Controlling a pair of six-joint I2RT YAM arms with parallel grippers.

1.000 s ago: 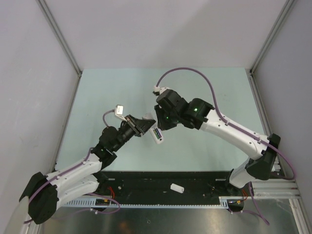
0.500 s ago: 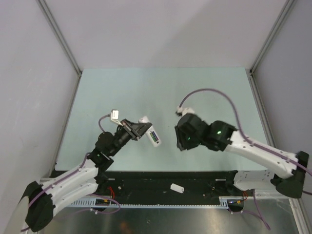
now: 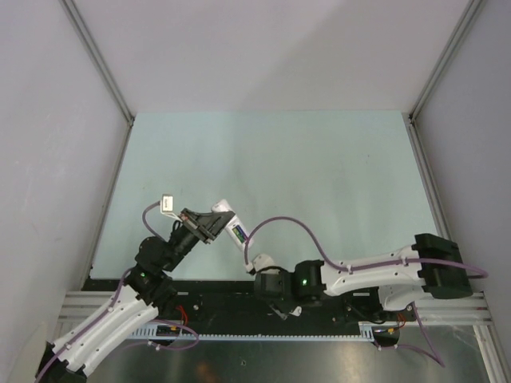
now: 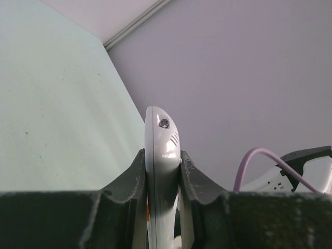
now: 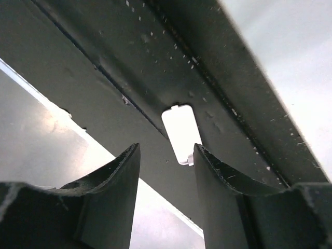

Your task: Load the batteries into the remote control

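Note:
My left gripper (image 3: 214, 226) (image 4: 162, 153) is shut on the white remote control (image 3: 231, 227) (image 4: 161, 140) and holds it above the table, tip pointing right. A dark and green strip, the batteries (image 3: 237, 233), shows in the remote's upward face. In the left wrist view I see only the remote's thin edge between the fingers. My right gripper (image 3: 283, 306) (image 5: 166, 148) hangs open over the black rail at the near edge. Just beyond its fingertips a small flat white plastic piece (image 5: 181, 132) lies on the rail (image 5: 155, 78), untouched.
The pale green table (image 3: 319, 175) lies between grey walls. The black rail and a metal ledge (image 3: 263, 351) run along the near edge by the arm bases. A purple cable (image 3: 275, 227) loops from the right wrist close to the remote.
The right arm has swung from the remote at mid-table back to the near rail, its jaws opening on the way. The left arm has drawn the remote slightly left and nearer.

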